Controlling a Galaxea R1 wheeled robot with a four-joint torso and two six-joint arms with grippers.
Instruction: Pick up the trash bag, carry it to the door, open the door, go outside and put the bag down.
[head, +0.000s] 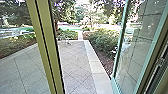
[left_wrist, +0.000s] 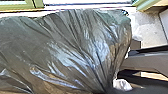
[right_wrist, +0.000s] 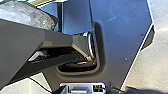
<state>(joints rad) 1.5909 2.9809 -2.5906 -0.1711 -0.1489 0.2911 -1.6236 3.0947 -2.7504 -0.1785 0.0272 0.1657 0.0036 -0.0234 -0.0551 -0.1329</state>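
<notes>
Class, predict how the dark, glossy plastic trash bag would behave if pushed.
The bag is probably floppy: its film gathers in many folds. Its shiny surface may be slippery, and its bulging body would likely dent.

- The paved ground (head: 73, 60), grey in colour, has joint lines which cross each other in slanting way.
- Along its one edge there is a paler stone border (head: 96, 67), beside the brown soil (head: 106, 61).
- On the far part of this paving stands a thin-framed object (head: 65, 41); it is too small for me to say which kind.
</notes>
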